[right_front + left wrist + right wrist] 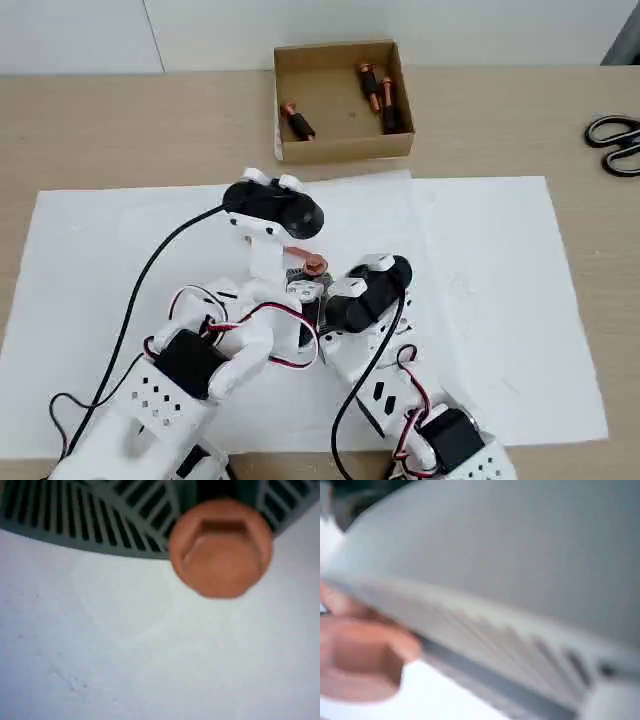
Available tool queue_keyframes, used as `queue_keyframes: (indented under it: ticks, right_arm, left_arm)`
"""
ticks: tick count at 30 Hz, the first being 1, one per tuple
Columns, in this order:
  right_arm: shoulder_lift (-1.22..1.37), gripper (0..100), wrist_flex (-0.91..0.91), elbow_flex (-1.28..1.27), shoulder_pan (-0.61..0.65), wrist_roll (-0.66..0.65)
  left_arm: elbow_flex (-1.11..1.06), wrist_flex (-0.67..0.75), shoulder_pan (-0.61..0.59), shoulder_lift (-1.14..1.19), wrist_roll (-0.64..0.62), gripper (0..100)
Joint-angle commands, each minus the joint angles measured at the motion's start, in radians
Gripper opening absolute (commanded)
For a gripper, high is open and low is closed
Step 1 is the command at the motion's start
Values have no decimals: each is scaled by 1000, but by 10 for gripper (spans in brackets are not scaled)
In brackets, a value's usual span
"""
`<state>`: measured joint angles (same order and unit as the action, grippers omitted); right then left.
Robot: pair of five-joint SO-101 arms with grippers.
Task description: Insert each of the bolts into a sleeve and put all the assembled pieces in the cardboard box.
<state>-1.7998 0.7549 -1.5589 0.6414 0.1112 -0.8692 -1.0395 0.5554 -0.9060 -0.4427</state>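
Observation:
The orange bolt (315,265) is held up above the white paper, at the spot where both arms meet. My left gripper (292,262) reaches it from the left and my right gripper (308,292) comes up from the near side. In the left wrist view the bolt's head (220,550) faces the camera, against a grey ribbed part (90,515). The bolt (360,655) is a blur beside a grey ribbed surface (520,580) in the right wrist view. What grips it is hidden, and so is any sleeve. The cardboard box (342,150) at the back holds three assembled pieces (297,121).
A sheet of white paper (500,300) covers the table's middle. Black scissors (615,143) lie at the far right edge. Cables (150,290) trail from both arms toward the front.

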Motion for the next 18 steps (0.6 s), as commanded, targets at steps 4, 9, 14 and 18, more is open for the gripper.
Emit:
queue_keyframes:
  ticks: [4,9,14,18]
  right_arm:
    - [-12,4,-30,14,-4,12]
    - [-12,4,-30,14,-4,12]
    - [-12,4,-30,14,-4,12]
    - [-12,4,-30,14,-4,12]
  left_arm:
    - [-7,-3,-6,-8,49,133]
    - [-5,-3,-6,-8,49,167]
    - [18,-3,-8,-8,52,169]
    - [61,-5,-12,-8,52,169]
